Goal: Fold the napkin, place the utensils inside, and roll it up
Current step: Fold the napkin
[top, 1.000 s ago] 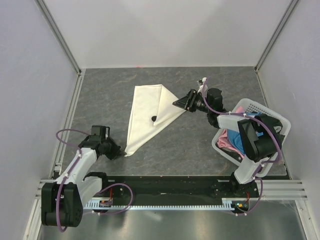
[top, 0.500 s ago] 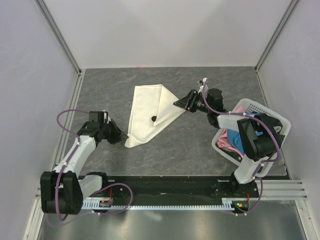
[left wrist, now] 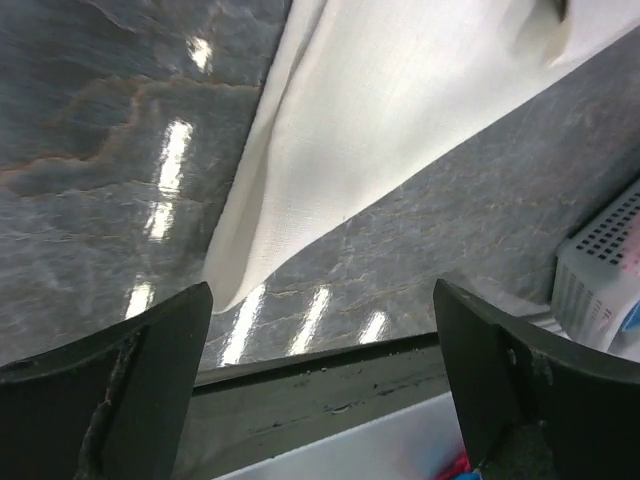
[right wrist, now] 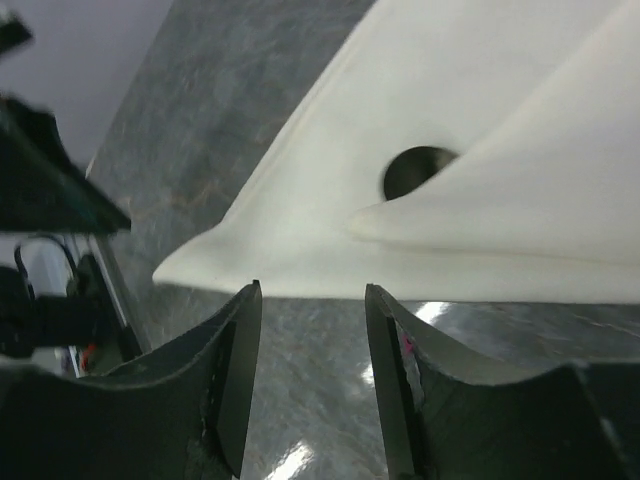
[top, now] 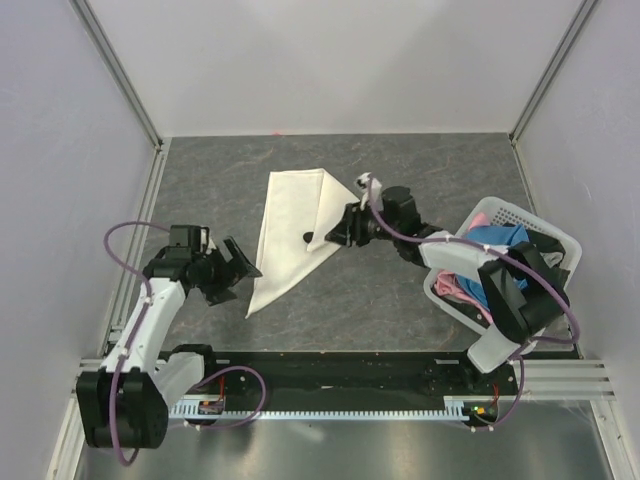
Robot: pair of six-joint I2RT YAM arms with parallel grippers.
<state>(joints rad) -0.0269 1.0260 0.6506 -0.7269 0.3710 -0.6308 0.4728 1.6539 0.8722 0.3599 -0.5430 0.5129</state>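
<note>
Partly under a flap of the folded napkin (top: 293,215): utensil (top: 307,238), head peeking out. By napkin's near tip, left gripper (top: 238,278) spread wide, empty. At its right edge, right gripper (top: 332,238) part-spread, empty. Farther right, basket (top: 515,212) of cloths (top: 493,237).

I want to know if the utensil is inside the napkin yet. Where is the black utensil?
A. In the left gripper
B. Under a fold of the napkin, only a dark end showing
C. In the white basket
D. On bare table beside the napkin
B: in the right wrist view the utensil shows only a dark rounded end, peeking from under a flap of the cream napkin; the rest is hidden.
</note>
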